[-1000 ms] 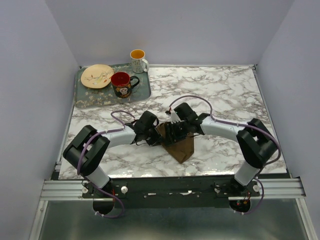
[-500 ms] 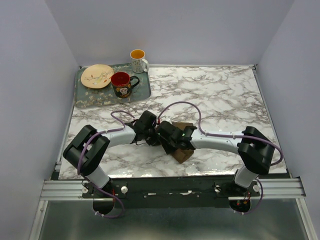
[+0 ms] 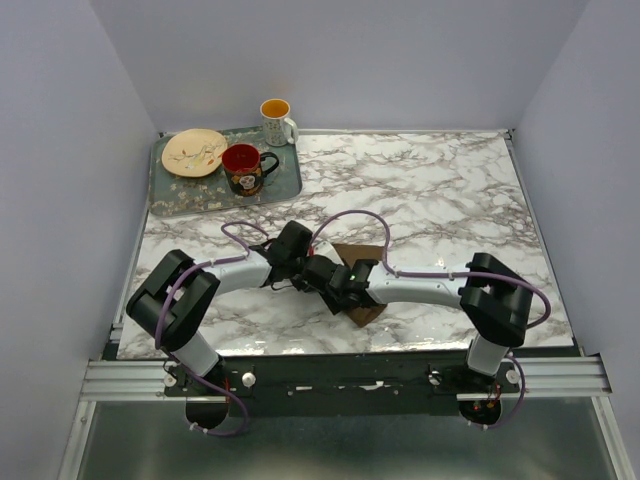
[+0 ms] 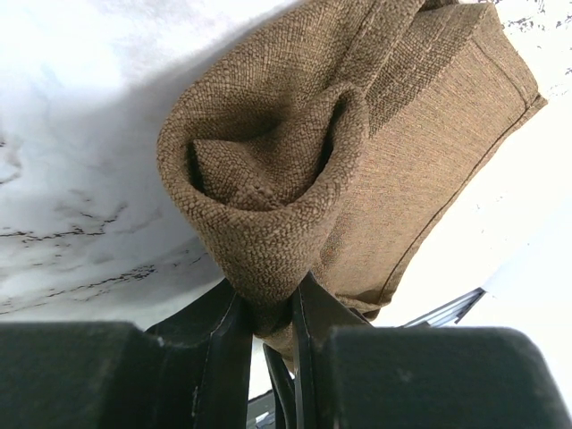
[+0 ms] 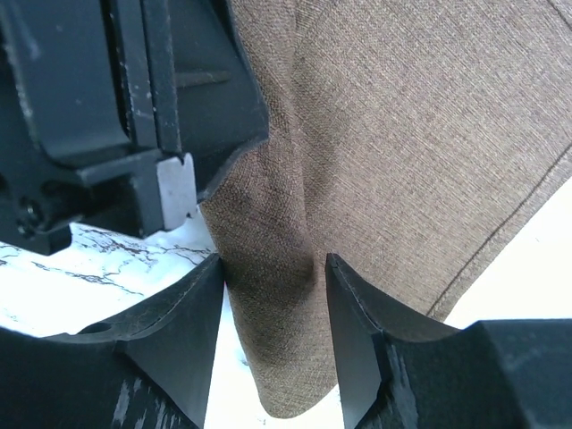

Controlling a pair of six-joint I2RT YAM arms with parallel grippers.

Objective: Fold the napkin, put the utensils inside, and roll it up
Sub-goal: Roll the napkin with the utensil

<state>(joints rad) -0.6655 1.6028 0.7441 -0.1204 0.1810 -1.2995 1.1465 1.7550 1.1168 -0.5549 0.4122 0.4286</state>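
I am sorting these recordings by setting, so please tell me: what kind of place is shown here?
Probably a lab test cell, not a real dining room: a marble-patterned table enclosed by plain walls, with two robot arms bolted to a metal rail at its near edge. A tray holds staged tableware.

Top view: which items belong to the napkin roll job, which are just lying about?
Job:
- napkin, pinched by left gripper
- right gripper, jaws either side of the napkin's rolled edge
- spoon: not visible

Lying about:
- tray
- plate
- red mug
- white mug, on the tray's far corner
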